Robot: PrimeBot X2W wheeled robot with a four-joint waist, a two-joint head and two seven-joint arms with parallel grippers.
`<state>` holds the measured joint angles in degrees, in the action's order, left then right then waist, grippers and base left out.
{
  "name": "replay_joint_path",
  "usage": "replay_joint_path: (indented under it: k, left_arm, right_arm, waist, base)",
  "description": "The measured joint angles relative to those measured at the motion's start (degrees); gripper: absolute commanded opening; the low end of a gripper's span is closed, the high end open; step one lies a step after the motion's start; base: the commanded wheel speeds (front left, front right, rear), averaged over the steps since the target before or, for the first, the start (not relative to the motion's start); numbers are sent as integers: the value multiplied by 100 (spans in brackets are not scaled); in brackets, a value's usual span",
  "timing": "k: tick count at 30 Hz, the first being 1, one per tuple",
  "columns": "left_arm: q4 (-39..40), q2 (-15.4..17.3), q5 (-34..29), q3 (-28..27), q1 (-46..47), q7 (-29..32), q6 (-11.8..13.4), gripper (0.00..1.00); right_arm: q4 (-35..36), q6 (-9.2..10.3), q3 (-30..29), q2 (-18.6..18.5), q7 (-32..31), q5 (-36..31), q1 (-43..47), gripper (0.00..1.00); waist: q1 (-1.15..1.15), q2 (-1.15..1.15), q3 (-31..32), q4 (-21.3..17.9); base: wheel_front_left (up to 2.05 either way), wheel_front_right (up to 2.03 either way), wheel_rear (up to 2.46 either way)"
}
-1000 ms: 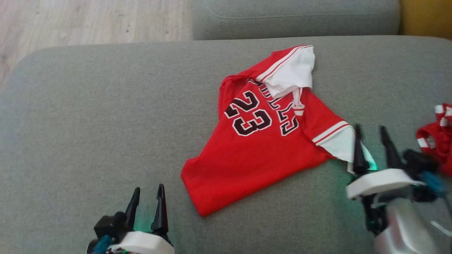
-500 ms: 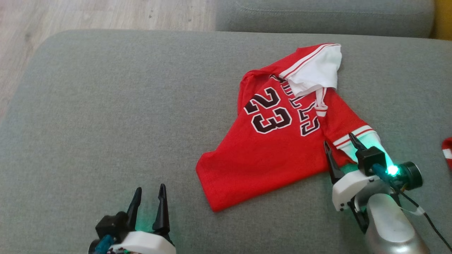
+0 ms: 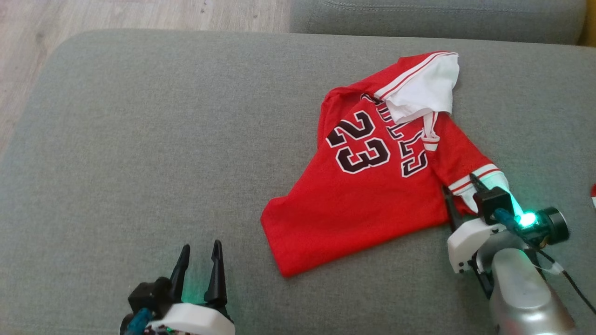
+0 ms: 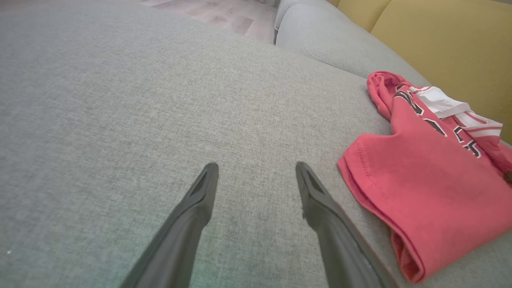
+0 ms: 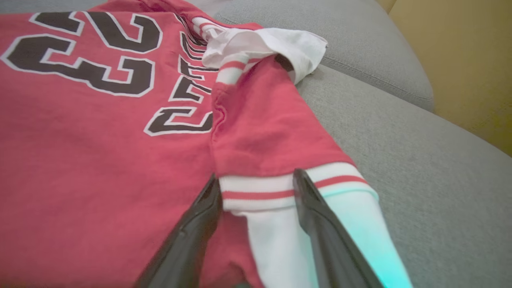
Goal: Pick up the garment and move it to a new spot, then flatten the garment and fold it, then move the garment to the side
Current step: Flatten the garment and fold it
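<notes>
Grey cushion (image 3: pixel 139 139); jersey (image 3: pixel 372 204) diagonal, hem lower-left.

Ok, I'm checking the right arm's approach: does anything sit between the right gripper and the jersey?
Nothing visible does. The right gripper stands open astride the jersey at its striped sleeve cuff, with no other object between them.

Grey sofa (image 3: pixel 139 139), wooden floor (image 3: pixel 139 14) (yellow upholstery (image 4: pixel 440 32) behind)

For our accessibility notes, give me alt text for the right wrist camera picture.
The right claw, its dark fingers apart, straddles the white, red-striped sleeve of a red jersey numbered 23. The jersey lies on a grey couch.
</notes>
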<state>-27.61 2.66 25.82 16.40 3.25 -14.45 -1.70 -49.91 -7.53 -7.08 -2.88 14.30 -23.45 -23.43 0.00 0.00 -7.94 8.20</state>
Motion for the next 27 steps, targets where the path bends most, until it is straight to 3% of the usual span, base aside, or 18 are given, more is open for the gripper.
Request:
replay_joint_path:
  k: [1,2,7,12,13,14,15,21,25,27]
  left_arm:
    - [0,0,0,1,2,0,-1,100]
    - [0,0,0,1,5,0,-1,100]
    - [8,1,-2,0,10,0,-5,100]
    - [12,1,-19,22,21,0,-12,100]
    - [11,1,-19,31,26,0,-31,100]
    - [10,0,-19,42,30,0,-33,100]
    - [5,0,-19,55,38,0,-33,100]
    - [-11,0,-19,94,59,0,-34,100]
    - [-12,1,-19,85,59,0,-33,100]
    - [-5,1,-18,76,59,0,-33,100]
  right_arm:
    - [1,0,-18,-1,0,0,0,20]
    - [19,0,-19,-1,0,3,-1,0]
    - [447,0,7,3,0,424,-107,0]
    - [485,0,-647,-296,0,936,-600,0]
    - [416,0,-766,-443,-1,921,-684,22]
    - [316,0,-911,-588,-18,890,-773,56]
    - [200,0,-1042,-731,-68,817,-847,100]
    - [-64,0,-1495,-943,-108,587,-1004,100]
    - [153,0,-1443,-680,-11,593,-992,100]
    - [681,0,-1127,-479,-10,790,-903,100]
  waist:
    - [0,0,4,-5]
    - [0,0,8,-10]
    - [0,0,9,-63]
    - [0,0,-5,-95]
    - [0,0,-10,-90]
    - [0,0,-14,-82]
    - [0,0,-16,-69]
    - [0,0,-2,-3]
    - [0,0,23,-32]
    - [0,0,37,-69]
  base:
    - [0,0,0]
    - [0,0,0]
    - [0,0,0]
    - [0,0,0]
    - [0,0,0]
    - [0,0,0]
    - [0,0,0]
    - [0,0,0]
    - [0,0,0]
    - [0,0,0]
